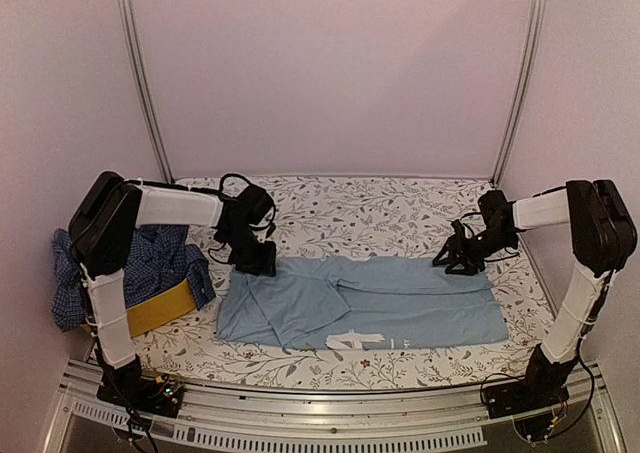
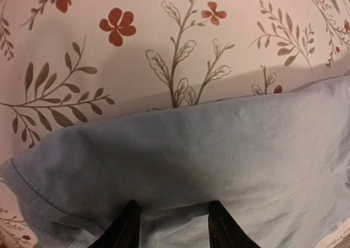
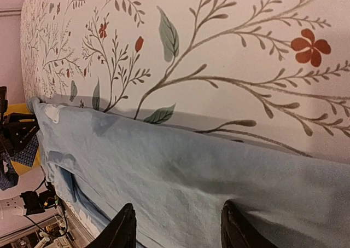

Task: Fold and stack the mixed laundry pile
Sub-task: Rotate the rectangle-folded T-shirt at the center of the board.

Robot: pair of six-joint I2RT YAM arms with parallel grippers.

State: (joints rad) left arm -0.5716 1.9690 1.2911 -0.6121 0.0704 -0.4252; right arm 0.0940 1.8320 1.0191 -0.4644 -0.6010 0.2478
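Fingertips (image 2: 126, 231) of the left gripper (image 2: 172, 215) stand parted over the far edge of the light blue T-shirt (image 2: 229, 149); the right gripper (image 3: 178, 209) gapes likewise, holding nothing. Spread on the floral table cover (image 1: 380, 213), the shirt looks light and limp; pinching edge corners seems best.

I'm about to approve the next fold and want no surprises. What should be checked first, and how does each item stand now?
1. light blue T-shirt spread on the floral table cover: ok.
2. left tool over its far left edge, open: ok.
3. right tool over its far right edge, open: ok.
4. Fabric gripped: not ok, it lies flat under both open tools.
5. checked shirt off the T-shirt, by the yellow basket: ok.
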